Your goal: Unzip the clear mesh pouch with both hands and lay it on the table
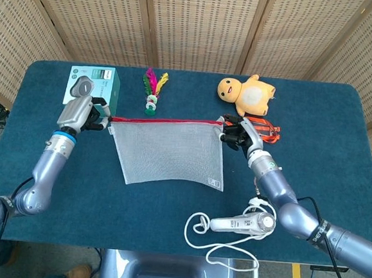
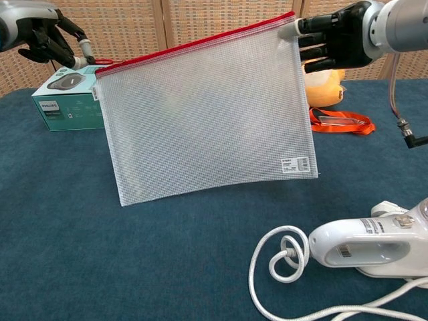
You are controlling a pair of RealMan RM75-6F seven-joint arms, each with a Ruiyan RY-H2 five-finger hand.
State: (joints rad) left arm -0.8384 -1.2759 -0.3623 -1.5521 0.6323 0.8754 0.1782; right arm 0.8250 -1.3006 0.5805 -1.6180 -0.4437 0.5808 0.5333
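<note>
The clear mesh pouch (image 1: 172,149) (image 2: 207,117) with a red zip along its top edge hangs stretched between both hands, lifted off the table. My left hand (image 1: 88,114) (image 2: 47,39) pinches the red zip pull at the pouch's left end. My right hand (image 1: 237,133) (image 2: 334,41) pinches the top right corner. The pouch's lower edge hangs free above the blue table (image 1: 167,208).
A teal boxed product (image 1: 92,88) sits at the back left, a feather shuttlecock (image 1: 152,91) behind the pouch, a yellow plush toy (image 1: 251,94) and an orange lanyard (image 1: 264,127) at the back right. A white garment steamer (image 1: 244,224) with its cord (image 1: 201,233) lies near the front edge.
</note>
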